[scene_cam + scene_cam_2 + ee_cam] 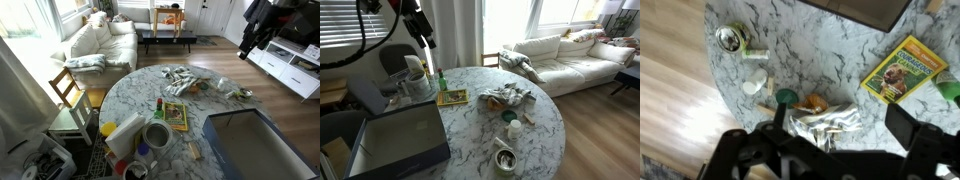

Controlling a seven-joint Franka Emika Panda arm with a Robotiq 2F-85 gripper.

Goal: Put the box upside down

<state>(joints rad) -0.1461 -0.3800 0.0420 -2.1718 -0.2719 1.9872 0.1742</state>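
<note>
Your gripper (252,40) hangs high above the table (140,90), well apart from everything on it. In the wrist view its two fingers (915,135) stand wide apart and nothing is between them.

The box (255,145) lies on the near right part of the round marble table in an exterior view, with its open side up. It hangs a little over the table edge. The wrist view shows only one dark corner (865,10) of it, at the far edge of the picture.

Several things lie around the box:
- One flat yellow-and-green book (177,115) lies just beside the left side of the box.
- One open tin can (157,133) stands near the book, on its near left.
- One white carton lies left of the can, close to the table edge.
- One crumpled silvery heap (185,80) lies on the far part of the table. In the wrist view this heap (825,122) is directly under the gripper.
- One small green round thing (787,98) sits just beside the heap. I cannot tell what it is.

Beyond the table you see one white sofa (100,40) and one wooden chair (70,90).
</note>
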